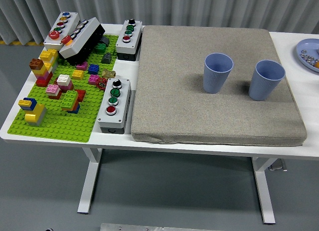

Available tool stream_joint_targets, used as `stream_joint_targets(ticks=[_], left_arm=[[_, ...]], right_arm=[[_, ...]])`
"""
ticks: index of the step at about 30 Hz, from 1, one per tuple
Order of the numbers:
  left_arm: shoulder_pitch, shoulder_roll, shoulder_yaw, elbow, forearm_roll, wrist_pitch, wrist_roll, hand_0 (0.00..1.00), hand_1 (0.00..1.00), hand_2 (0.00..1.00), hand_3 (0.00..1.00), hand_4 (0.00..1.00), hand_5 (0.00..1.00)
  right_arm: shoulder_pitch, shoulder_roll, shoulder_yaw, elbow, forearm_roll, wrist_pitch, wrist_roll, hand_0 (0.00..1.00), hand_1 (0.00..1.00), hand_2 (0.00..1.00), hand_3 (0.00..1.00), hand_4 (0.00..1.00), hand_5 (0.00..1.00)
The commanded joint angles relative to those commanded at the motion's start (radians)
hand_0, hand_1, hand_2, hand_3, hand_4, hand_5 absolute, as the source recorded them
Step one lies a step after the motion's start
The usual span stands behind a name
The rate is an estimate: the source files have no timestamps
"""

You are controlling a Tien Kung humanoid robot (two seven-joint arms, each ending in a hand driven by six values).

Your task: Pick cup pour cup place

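Note:
Two blue ribbed cups stand upright on a thick grey-brown mat (199,106). The left cup (217,73) is near the mat's middle right. The right cup (265,80) stands close to the mat's right edge, a short gap from the first. I cannot see into either cup from here. Neither of my hands shows in the head view, and no person is in sight.
A green brick baseplate (60,124) with several coloured bricks fills the table's left. Grey button boxes sit at the mat's left edge (114,105), at the back (129,38) and far back left (62,28). A blue plate (310,54) with small items is at the right edge.

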Motion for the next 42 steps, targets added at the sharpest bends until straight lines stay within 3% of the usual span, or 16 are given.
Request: stream_joint_targets(ticks=[12, 27, 42], left_arm=[[-0.001, -0.003, -0.028, 0.0, 0.007, 0.009, 0.01, 0.806, 0.76, 0.822, 0.75, 0.524, 0.998], [0.002, -0.006, 0.02, 0.0, -0.036, 0.003, 0.001, 0.805, 0.76, 0.824, 0.748, 0.525, 0.998], [0.012, -0.003, 0.02, 0.0, -0.048, 0.0, -0.003, 0.806, 0.76, 0.824, 0.745, 0.523, 0.998]], right_arm=[[0.006, 0.001, 0.006, 0.007, -0.007, -0.001, -0.001, 0.911, 0.8, 0.802, 0.798, 0.847, 0.897], [0.038, 0.005, -0.03, -0.001, -0.005, 0.0, -0.01, 0.911, 0.8, 0.803, 0.797, 0.841, 0.871], [0.032, 0.013, -0.034, 0.0, -0.014, -0.002, -0.011, 0.915, 0.801, 0.803, 0.797, 0.841, 0.87]])
